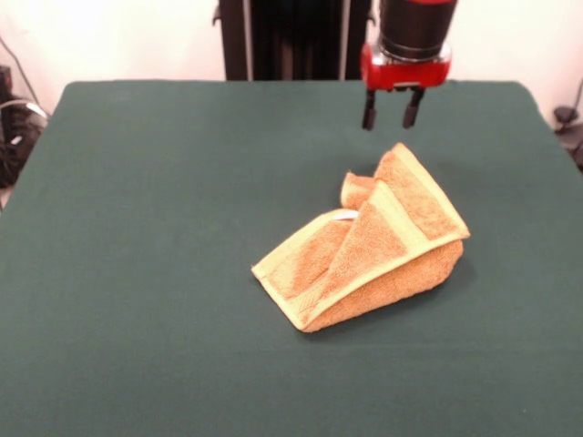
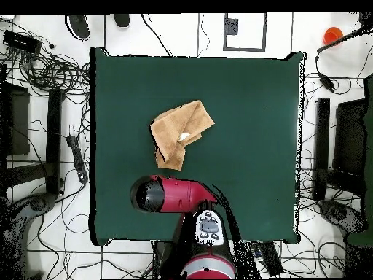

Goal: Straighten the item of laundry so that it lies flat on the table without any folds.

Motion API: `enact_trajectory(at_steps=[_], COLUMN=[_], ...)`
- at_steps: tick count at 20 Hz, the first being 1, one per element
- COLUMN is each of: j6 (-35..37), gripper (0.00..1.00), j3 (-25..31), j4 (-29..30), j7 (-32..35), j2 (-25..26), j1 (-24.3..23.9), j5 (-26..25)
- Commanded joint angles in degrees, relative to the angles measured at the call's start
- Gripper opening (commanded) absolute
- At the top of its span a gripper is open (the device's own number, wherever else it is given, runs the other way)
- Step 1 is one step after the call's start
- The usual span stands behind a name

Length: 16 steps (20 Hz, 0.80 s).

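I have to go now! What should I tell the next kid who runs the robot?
Gripper: jaws open, empty, hanging above the table just behind the towel, not touching it.
Towel: near the table's middle, bunched up, with several layers folded over each other and a paler border band turned on top.
Done: nothing flattened yet.
Left: grab an edge or corner, pull the folds open, spread it flat.

Front view: the red-and-black robot arm [image 1: 414,36] is cut off by the top edge. The folded orange-tan terry-cloth towel [image 1: 369,246] hides its own lower layers. Overhead, the arm covers the end effector entirely.
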Motion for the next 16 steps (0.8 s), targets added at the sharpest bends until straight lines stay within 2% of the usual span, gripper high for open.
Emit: enact_trajectory(at_steps=[1,16], j6=[6.5,8.6], gripper=[1.0,1.0], j3=[1.9,2.0], j4=[-4.0,-5.0], j7=[5.3,4.7], j2=[1.1,1.1], j1=[0.9,0.9], j5=[-1.6,-2.3])
